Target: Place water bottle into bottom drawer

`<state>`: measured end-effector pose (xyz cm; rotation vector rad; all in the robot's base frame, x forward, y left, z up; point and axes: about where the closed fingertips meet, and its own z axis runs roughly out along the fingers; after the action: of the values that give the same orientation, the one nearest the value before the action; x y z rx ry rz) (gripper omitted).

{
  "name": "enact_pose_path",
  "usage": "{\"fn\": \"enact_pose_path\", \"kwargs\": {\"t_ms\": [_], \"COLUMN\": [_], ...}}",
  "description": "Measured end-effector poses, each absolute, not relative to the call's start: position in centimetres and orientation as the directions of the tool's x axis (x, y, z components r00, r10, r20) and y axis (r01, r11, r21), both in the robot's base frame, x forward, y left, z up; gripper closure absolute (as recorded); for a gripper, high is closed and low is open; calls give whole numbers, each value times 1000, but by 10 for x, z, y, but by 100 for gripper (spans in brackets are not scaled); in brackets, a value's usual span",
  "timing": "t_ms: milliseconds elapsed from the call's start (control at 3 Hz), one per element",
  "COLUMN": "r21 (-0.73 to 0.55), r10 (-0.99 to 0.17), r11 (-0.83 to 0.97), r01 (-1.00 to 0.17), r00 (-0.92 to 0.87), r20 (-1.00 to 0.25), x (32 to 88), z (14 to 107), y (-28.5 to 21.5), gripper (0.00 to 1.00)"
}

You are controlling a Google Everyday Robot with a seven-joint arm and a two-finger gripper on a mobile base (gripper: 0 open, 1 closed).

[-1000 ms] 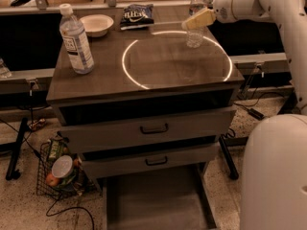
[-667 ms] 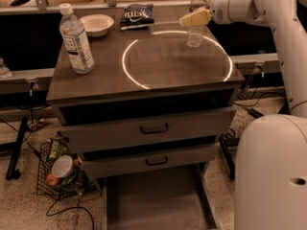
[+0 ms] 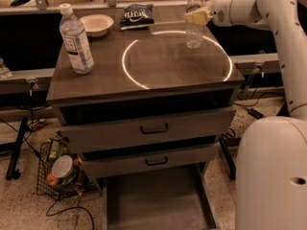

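Wire basket: you are seeing a wire basket (image 3: 56, 174) sitting on the floor at the cabinet's lower left, holding a round can and some fruit.
Counter: the dark counter (image 3: 96, 83) is carrying everything named in the next lines.
Labelled bottle: a fat clear bottle (image 3: 76, 40) with a large white label is standing upright near the counter's left edge.
Bowl: a white bowl (image 3: 97, 24) is resting just behind and to the right of that bottle, close to it.
Snack bag: a dark snack bag (image 3: 136, 15) is lying at the back of the counter, right of the bowl.
Upper drawers: the two upper drawers (image 3: 153, 128) with black handles are sitting slightly pulled out.
Bottom drawer: the bottom drawer (image 3: 153, 200) is standing pulled far out below them, its flat floor showing.
Light ring: a bright ring of light (image 3: 144, 44) is lying across the right half of the counter.
Water bottle: the slim water bottle (image 3: 194, 35) is standing upright at the back of the ring, on the counter and well apart from the drawer.
End effector: the end effector (image 3: 196, 17) is overlapping the bottle's shoulder from the right; you cannot tell how far open it is, nor whether it is gripping the bottle.
Arm: the white arm (image 3: 268, 8) is reaching in from the right.
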<state>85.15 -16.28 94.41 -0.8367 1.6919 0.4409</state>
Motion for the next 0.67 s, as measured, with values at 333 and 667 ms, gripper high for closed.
{"fn": "enact_pose_path", "kwargs": {"t_ms": [333, 667], "r21": [-100, -59], "r10": [-292, -299], "r11": [615, 555], "r01": [-782, -830], "r00": [-108, -132], "r20": [-950, -945], "x": [814, 753], "z": [969, 1003], "y": [-162, -175], "gripper": [96, 100]}}
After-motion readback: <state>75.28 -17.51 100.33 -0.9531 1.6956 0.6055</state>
